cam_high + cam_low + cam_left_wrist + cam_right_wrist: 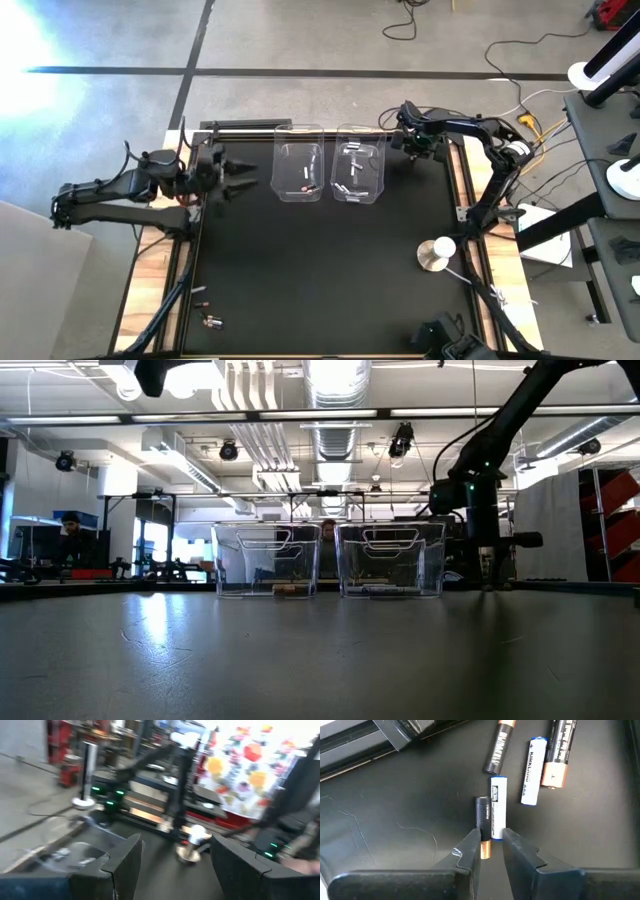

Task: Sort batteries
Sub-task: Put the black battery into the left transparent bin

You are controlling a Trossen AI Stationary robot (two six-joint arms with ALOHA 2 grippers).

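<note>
Closing around the dark cell [482, 817], the right gripper [491, 845] is half-clenched; we judge it light, stiff, slippery, so grip mid-body, its white neighbour [498, 807] touching at 3 o'clock, while the left gripper [172, 862] waits released.

Left wrist view blurred; batteries [305, 183] in bins [299, 170] too small to tell type.

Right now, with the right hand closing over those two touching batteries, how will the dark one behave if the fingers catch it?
The dark battery is a smooth rigid cylinder lying flat, so it will probably roll or slide rather than bend. It lies against the white battery, so the right hand may drag both. Its glossy wrap looks slippery; it could squirt out of an off-centre pinch.
</note>
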